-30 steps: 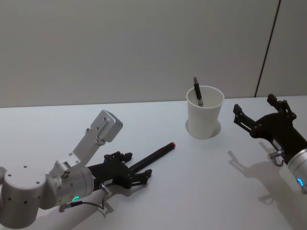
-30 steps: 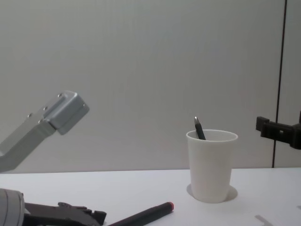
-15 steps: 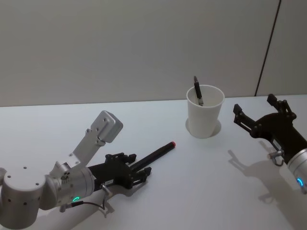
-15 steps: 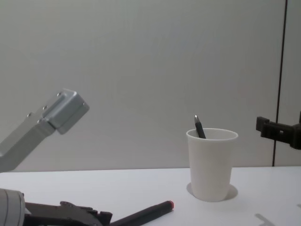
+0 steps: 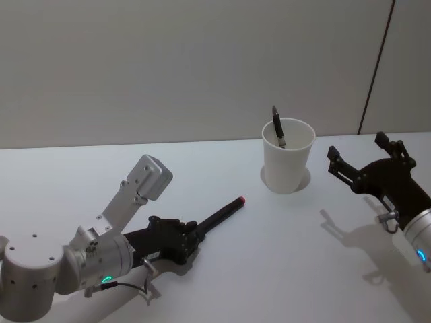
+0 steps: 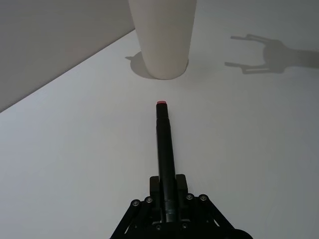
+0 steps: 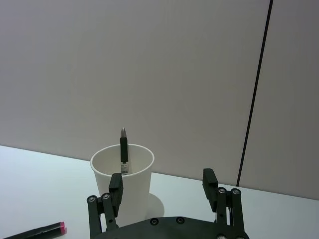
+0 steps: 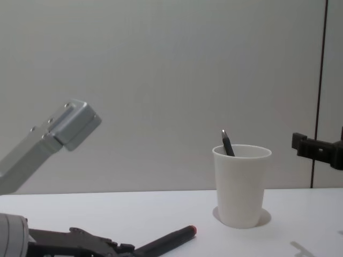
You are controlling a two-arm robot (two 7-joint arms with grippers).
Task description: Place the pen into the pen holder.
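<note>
Head view: slim black pen [image 5: 221,215] with red tip.

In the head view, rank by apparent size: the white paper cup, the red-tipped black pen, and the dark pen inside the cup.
Largest: the white paper cup.
Then: the red-tipped black pen, rear end in the left gripper.
Smallest: the dark pen, mostly hidden in the cup, true size unsure.

Lower shaft of dark pen [image 5: 277,126] hidden inside pen holder [image 5: 288,168], rear end of red-tipped pen [image 5: 225,214] covered by clamped fingers of left end effector [image 5: 190,237], pen holder's rim cut off in left wrist view, right end effector [image 5: 357,149] cropped by chest view's right edge.
</note>
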